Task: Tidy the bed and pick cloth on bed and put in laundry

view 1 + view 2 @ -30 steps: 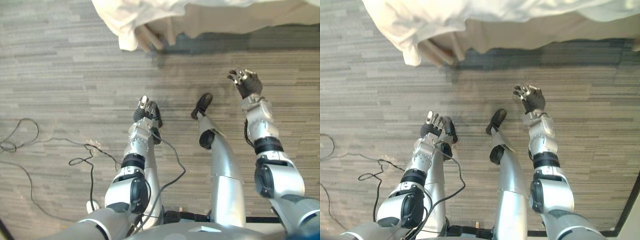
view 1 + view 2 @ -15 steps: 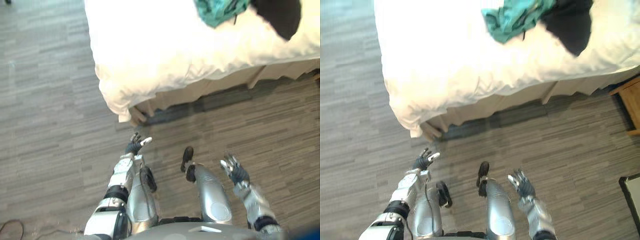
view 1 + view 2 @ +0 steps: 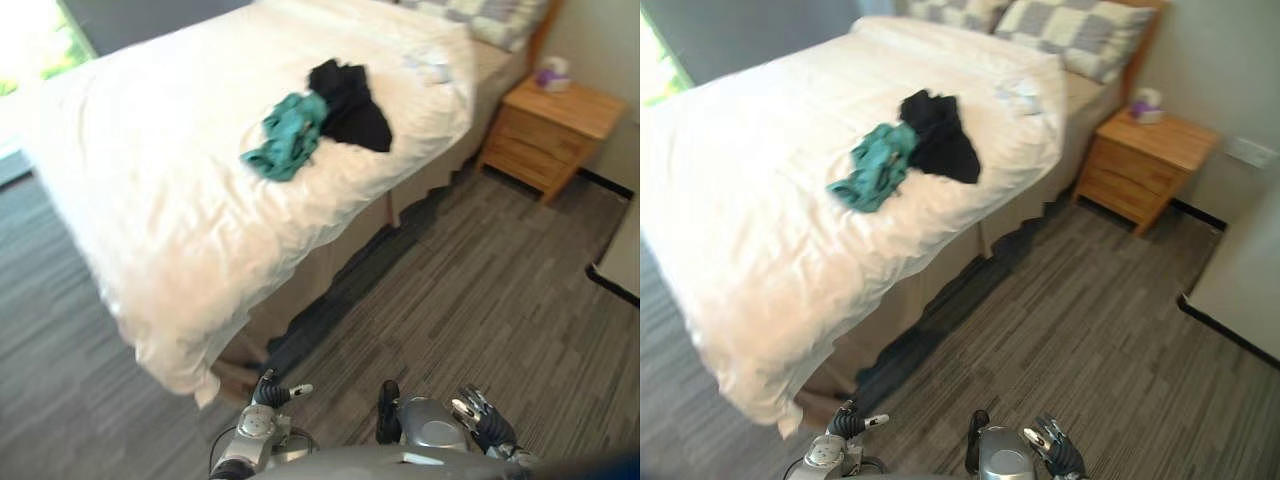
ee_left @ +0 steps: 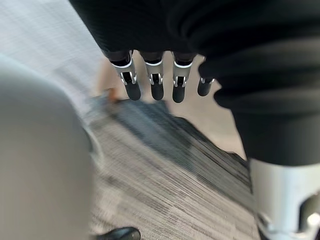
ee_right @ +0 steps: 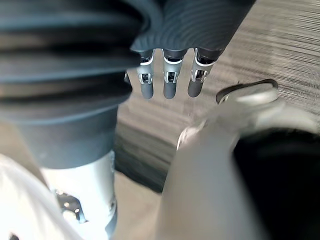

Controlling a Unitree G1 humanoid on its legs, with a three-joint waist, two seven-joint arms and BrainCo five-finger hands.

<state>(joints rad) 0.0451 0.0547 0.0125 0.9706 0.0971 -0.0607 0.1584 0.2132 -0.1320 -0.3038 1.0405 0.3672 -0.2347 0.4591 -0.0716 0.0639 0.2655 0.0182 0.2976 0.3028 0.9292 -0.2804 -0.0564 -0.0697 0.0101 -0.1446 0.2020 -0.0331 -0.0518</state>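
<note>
Cloth for the laundry lies on the bed: one teal cloth (image 3: 288, 140) and one black cloth (image 3: 350, 105), touching in a single heap near the middle of the white bed (image 3: 150, 210). The heap's long axis runs roughly along the bed's length, with the teal piece towards the foot and the black towards the two checked pillows (image 3: 1070, 35). Both pieces are well apart from the robot, ahead of it and up across the mattress edge. The left robot hand (image 3: 270, 391) and the right robot hand (image 3: 481, 424) hang low over the floor (image 3: 480, 300), each empty with fingers (image 4: 152, 86) straight and relaxed. The left looks the nearer, the teal cloth lying almost straight ahead of it. One wooden nightstand (image 3: 545, 125) stands beside the bed's head, carrying one small purple-and-white item (image 3: 1146, 105).
</note>
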